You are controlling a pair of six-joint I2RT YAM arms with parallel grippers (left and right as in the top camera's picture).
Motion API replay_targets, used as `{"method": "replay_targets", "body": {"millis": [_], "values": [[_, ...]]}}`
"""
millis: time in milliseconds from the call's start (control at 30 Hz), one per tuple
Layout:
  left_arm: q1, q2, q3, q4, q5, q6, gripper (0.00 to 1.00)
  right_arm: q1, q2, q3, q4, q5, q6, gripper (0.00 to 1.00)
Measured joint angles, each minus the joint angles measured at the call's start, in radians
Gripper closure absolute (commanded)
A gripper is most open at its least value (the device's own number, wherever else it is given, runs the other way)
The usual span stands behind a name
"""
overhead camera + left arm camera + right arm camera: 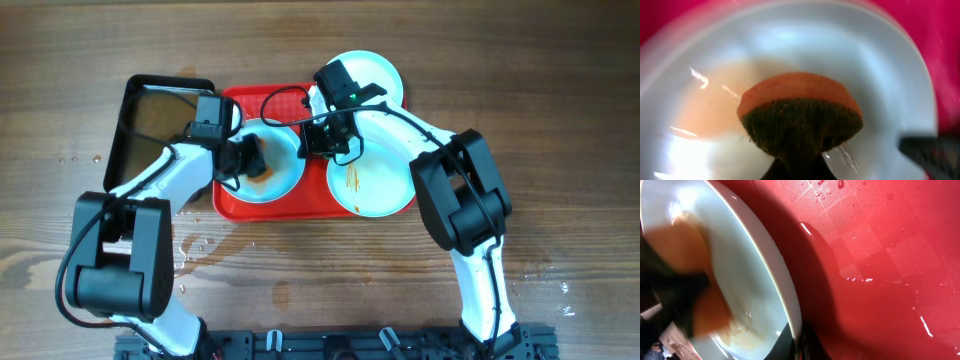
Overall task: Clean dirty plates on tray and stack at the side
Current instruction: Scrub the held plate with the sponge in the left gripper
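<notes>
left end effector [248, 157] clamps sponge [800, 115]; right end effector [799, 345] pinches plate [757, 265], clear wrist-side only.

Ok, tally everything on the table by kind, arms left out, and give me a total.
Plates: 3
Red tray: 1
Black pan: 1
Sponge: 1
Total: 6
</notes>
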Motion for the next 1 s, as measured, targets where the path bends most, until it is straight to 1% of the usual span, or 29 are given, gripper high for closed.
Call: {"method": "replay_targets", "body": {"millis": [100, 233, 333, 367, 467, 567, 667, 733, 800, 900, 1000], "values": [[0.012, 0.003, 0.000, 0.040, -0.110, -0.028, 0.96, 0.000, 0.000, 0.000, 0.000, 0.000, 0.000, 0.96], [0.018, 0.003, 0.005, 0.003, -0.150, -0.056, 0.96, 0.000, 0.000, 0.000, 0.000, 0.000, 0.000, 0.96], [0.020, -0.002, 0.019, -0.080, -0.112, -0.063, 0.96, 0.000, 0.000, 0.000, 0.000, -0.002, 0.000, 0.95], [0.024, -0.009, 0.025, -0.158, -0.056, -0.070, 0.96, 0.000, 0.000, 0.000, 0.000, -0.003, 0.000, 0.96], [0.026, -0.014, 0.030, -0.292, 0.055, -0.073, 0.96, -0.001, 0.000, 0.000, 0.000, -0.004, 0.000, 0.96], [0.026, -0.014, 0.025, -0.333, 0.149, -0.073, 0.96, -0.001, 0.000, 0.000, 0.000, -0.007, -0.005, 0.96], [0.027, -0.008, 0.013, -0.282, 0.215, -0.074, 0.96, -0.001, 0.000, 0.000, 0.000, -0.007, -0.008, 0.96], [0.026, -0.002, 0.002, -0.195, 0.237, -0.077, 0.96, -0.001, 0.000, 0.000, 0.000, -0.007, -0.008, 0.96], [0.025, 0.005, -0.002, -0.102, 0.223, -0.097, 0.96, -0.003, 0.000, 0.000, 0.000, -0.008, -0.007, 0.96], [0.023, 0.010, -0.003, -0.003, 0.131, -0.154, 0.96, -0.003, 0.000, 0.000, 0.000, -0.007, -0.007, 0.96], [0.023, 0.010, -0.003, 0.029, 0.011, -0.207, 0.96, -0.003, 0.000, 0.000, 0.000, -0.008, -0.007, 0.96]]}}
